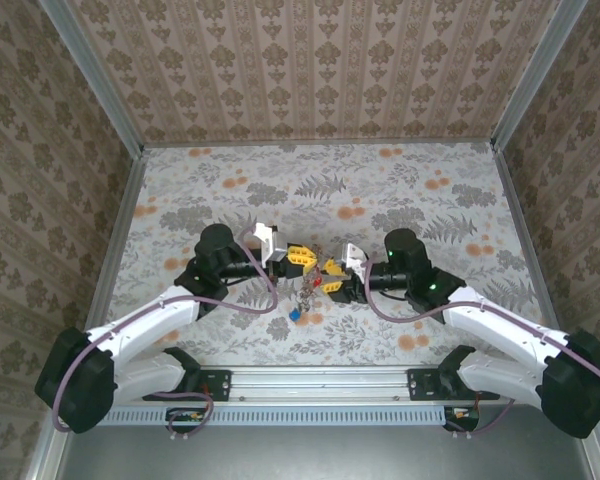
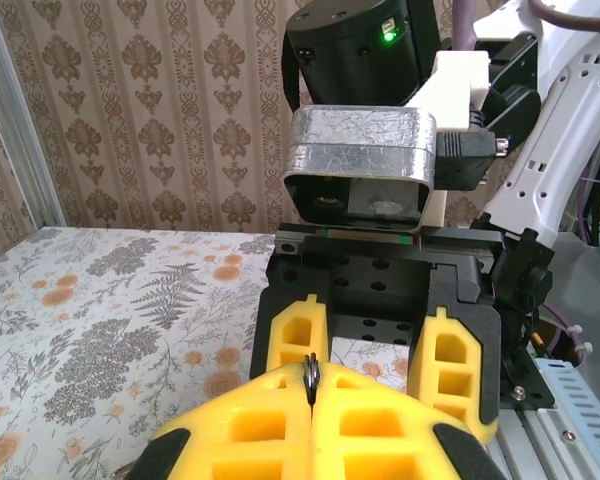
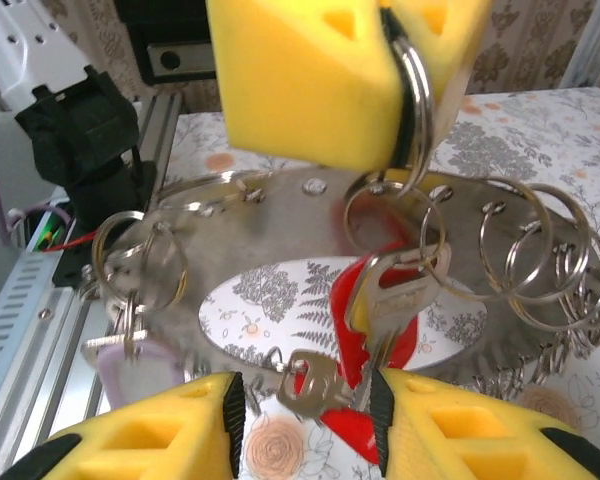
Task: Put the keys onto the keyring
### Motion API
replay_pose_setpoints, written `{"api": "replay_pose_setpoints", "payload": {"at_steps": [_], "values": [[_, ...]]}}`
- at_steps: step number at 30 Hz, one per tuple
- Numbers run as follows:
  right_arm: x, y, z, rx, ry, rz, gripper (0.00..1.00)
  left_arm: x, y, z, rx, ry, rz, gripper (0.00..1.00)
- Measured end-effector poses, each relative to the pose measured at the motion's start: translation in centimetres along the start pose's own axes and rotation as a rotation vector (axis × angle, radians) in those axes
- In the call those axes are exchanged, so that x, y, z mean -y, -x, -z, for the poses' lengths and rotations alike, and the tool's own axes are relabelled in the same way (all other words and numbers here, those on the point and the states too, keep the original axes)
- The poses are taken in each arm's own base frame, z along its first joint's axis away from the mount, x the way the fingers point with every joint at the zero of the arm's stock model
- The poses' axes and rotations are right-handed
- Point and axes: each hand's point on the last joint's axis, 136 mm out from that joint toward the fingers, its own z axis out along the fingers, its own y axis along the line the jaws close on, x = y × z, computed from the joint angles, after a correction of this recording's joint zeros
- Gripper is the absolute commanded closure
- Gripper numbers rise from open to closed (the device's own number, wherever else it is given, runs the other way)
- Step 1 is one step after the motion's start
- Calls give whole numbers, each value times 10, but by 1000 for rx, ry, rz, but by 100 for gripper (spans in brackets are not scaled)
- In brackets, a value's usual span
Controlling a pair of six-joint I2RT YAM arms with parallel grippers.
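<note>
Clamping is seen at the left gripper (image 2: 312,425): it is clenched on the broad flat silver oval keyring (image 2: 312,378), held mid-scene above the floral table (image 1: 380,190). Small silver metal keys (image 3: 388,300) with a red oblong plastic tag (image 3: 342,320) are hung from it. Further right, the right gripper (image 3: 305,430) is released, jaws parted either side of the keys.

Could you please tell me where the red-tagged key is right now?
In the right wrist view, the red-tagged key hangs centre-frame just below the left arm's shut yellow fingers, above the gap between the right arm's fingers.
</note>
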Motion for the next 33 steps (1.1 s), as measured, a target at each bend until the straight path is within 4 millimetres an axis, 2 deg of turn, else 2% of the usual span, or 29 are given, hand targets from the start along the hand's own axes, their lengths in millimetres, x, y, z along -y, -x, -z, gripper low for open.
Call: {"api": "replay_pose_setpoints", "payload": {"at_steps": [5, 13, 19, 25, 33], "values": [[1, 9, -7, 42, -41, 15, 56, 0, 2, 0, 8, 1, -3, 100], [19, 3, -5, 31, -159, 13, 57, 0, 5, 0, 17, 1, -2, 100], [20, 8, -2, 70, -182, 37, 59, -1, 5, -1, 19, 1, 2, 100], [20, 12, -2, 96, -197, 51, 67, -1, 5, -1, 22, 1, 2, 100], [26, 17, 0, 115, -244, 70, 87, -1, 6, -1, 24, 2, 0, 100]]}}
